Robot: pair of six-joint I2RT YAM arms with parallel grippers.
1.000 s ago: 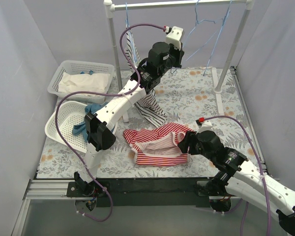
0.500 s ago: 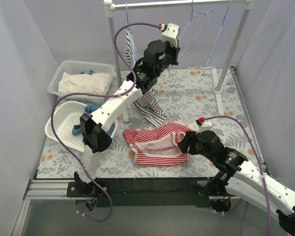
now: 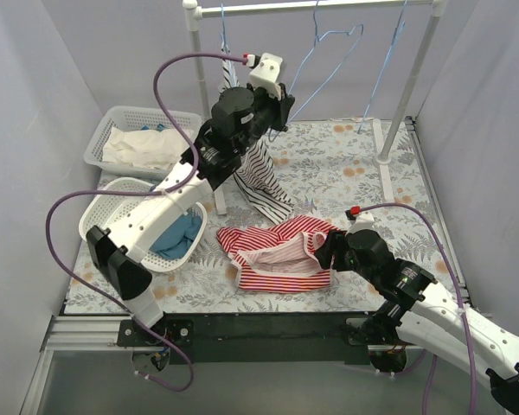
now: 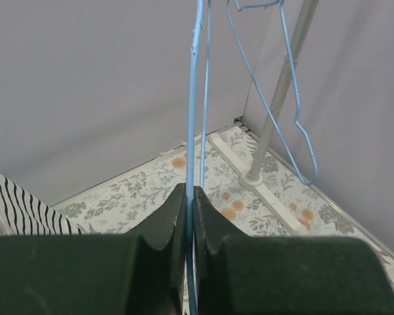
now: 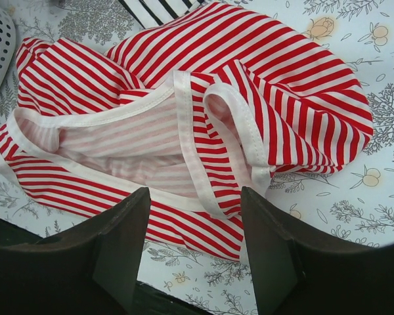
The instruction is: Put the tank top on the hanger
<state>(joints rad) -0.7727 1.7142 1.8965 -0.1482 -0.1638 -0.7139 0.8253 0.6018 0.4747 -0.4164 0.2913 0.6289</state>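
Hanging by its hook from the rail (image 3: 329,7), the hanger (image 4: 192,98) is held aslant. Its thin blue wire is pinched between the closed jaws of the left gripper (image 4: 189,191), which is raised high beside the rack. In the left wrist view the wire is seen running straight up out of the finger gap. A second blue hanger (image 4: 289,59) is seen to the right, free of the fingers.

The tank top (image 5: 203,125) is found well apart from that gripper, crumpled on the floral table cover (image 3: 346,164) toward the near edge, with white-edged straps folded across its middle. The right gripper (image 5: 196,193) is poised just over the top's near-right part with jaws spread wide — nothing is held. Striped cloth is seen between and below the two fingers; whether it is touched cannot be told.

A black-and-white striped top (image 3: 261,177) is hung by the left post, its hem just behind the tank top. Teal cloth (image 3: 180,235) is noted in the round white basket (image 3: 99,212).
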